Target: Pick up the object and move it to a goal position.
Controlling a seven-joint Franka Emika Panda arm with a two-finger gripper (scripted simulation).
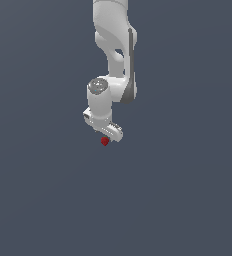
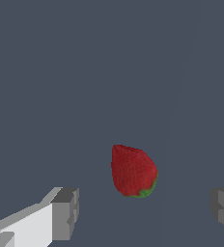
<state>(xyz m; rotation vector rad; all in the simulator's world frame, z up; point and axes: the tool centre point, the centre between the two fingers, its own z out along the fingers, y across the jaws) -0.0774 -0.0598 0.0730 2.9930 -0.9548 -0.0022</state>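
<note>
Grey fingertip pads (image 2: 65,212) of the white robot gripper (image 1: 106,134) stood wide apart, nothing between them touching either pad. Between and just beyond them lay the small dark red, faceted, strawberry-like object (image 2: 133,171), green at one end, free on the flat slate-grey surface (image 1: 188,200), far from any visible edge. Closing off-centre could probably nudge or roll the tapered lump aside. No walls, goal marker or other items appeared.

Dark red strawberry (image 2: 133,171) with green base, white end effector (image 2: 143,212) with grey fingertips (image 2: 65,213)
</note>
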